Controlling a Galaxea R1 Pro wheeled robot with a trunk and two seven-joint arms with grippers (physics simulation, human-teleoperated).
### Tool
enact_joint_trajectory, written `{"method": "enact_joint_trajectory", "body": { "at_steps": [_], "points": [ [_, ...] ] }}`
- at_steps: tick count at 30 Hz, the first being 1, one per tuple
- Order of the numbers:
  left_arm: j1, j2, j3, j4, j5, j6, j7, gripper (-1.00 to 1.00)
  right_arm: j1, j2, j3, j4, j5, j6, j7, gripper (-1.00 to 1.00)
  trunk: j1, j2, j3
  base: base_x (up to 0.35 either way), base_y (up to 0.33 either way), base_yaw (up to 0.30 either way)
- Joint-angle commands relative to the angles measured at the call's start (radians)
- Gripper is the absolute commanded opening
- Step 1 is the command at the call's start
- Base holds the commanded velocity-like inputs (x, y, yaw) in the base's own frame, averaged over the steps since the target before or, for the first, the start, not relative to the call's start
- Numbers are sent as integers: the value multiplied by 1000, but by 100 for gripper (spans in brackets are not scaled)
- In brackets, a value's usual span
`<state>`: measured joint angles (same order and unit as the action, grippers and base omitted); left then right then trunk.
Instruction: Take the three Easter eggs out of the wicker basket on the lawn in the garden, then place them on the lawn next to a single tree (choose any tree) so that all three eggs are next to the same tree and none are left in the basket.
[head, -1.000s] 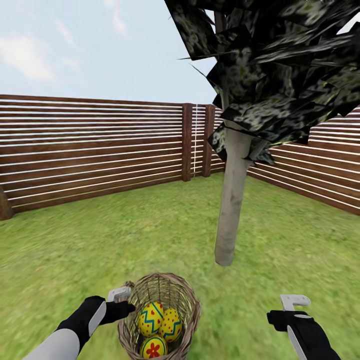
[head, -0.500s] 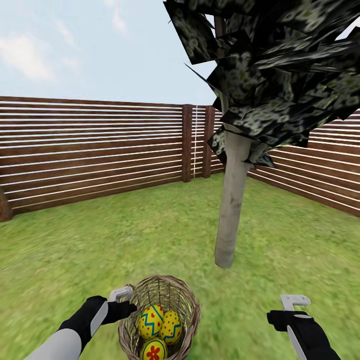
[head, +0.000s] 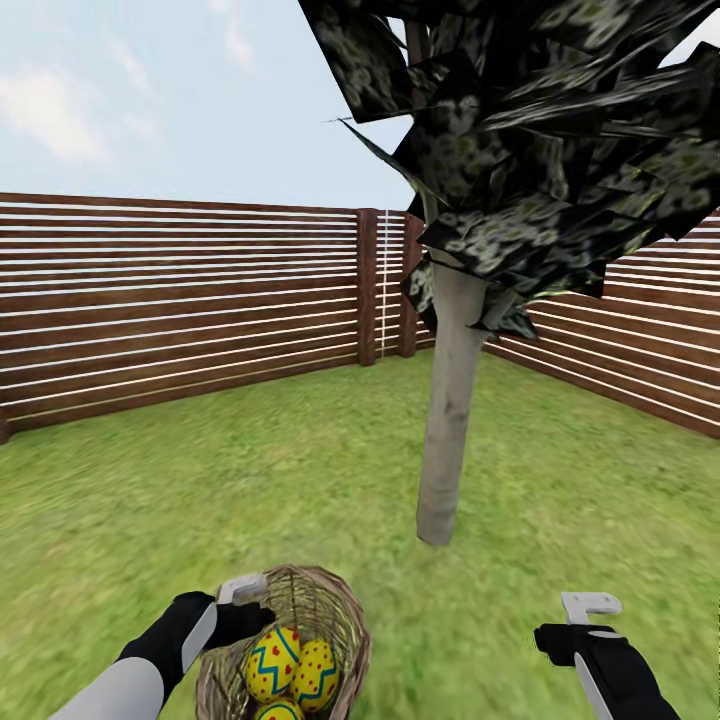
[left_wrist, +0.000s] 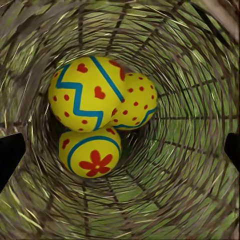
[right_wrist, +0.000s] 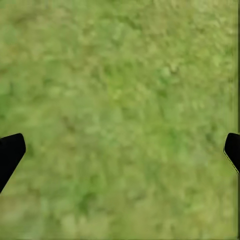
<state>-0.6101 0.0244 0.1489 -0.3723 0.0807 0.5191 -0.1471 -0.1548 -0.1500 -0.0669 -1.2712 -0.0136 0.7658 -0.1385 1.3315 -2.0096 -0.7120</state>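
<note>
Here we stand on the lawn (head: 250, 480) with the wicker basket (head: 330, 610) at our feet, near the tree (head: 447, 420).
Our left gripper (head: 243, 590) hangs over the basket's rim with its fingers spread wide, holding nothing; all three Easter eggs (left_wrist: 97, 120) lie touching at the basket's bottom. Our right gripper (head: 588, 604) hovers over bare grass, well apart from the basket, fingers also open. A slatted wooden fence (head: 180, 300) edges the garden behind.

My feeds were evenly bright, flat daylight with no cast shadows and no glare. The lawn (head: 300, 470) smeared soft toward my head view's lower edges, and it was plainly blurred in my right wrist view.
</note>
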Motion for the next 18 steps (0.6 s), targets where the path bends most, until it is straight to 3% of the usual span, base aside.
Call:
{"method": "enact_joint_trajectory", "body": {
  "at_steps": [1, 3, 7, 9, 13, 18],
  "points": [
    [0, 2, 5, -1, 7, 12, -5, 100, -1, 0, 1, -1, -2, 4, -3, 100, 0, 0, -1, 181, -275, 0],
    [0, 16, 7, -9, 7, 17, -30, 100, -1, 0, 1, 0, -2, 4, -3, 100, 0, 0, -1, 181, -276, 0],
    [0, 97, 7, -15, 9, 20, -70, 100, 0, -1, 1, 0, -2, 5, -2, 100, 0, 0, -1, 181, -276, 0],
    [0, 121, 5, -12, 8, 20, -84, 100, -1, -2, 1, 0, -2, 6, -3, 100, 0, 0, -1, 182, -276, 0],
    [0, 129, 3, -4, 8, 19, -89, 100, -1, -2, 3, 3, -1, 6, -3, 100, 0, 0, -1, 164, -246, 0],
    [0, 128, 2, -1, 5, 19, -89, 100, -1, -3, 2, 20, -2, 5, -2, 100, 0, 0, -1, 35, -52, 0]
  ]
}}
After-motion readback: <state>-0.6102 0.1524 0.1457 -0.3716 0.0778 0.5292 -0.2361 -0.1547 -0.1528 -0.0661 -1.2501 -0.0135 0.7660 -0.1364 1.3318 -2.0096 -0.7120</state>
